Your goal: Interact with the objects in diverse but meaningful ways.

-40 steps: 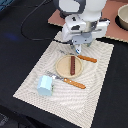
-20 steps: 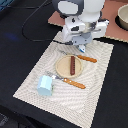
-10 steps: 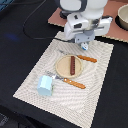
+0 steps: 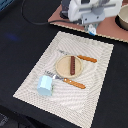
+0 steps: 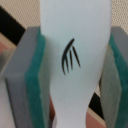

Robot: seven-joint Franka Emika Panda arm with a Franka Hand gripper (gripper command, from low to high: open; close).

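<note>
My gripper is shut on the small white shaker and holds it above the far edge of the striped placemat. In the wrist view the shaker fills the gap between the green pads and bears a black mark. The brown sausage lies on a round beige plate at the mat's middle. The light-blue cup stands on the mat's near corner, at the exterior view's left. A pale round pot is cut off at the far right. The tomato and the saucepan are out of view.
Two utensils with orange handles flank the plate: one on its far side, one on its near side. The mat lies on a black tabletop. A brown board sits under the arm at the back.
My gripper has risen and moved toward the exterior view's right, to the far edge of the mat, with the shaker in it. The other things have not moved.
</note>
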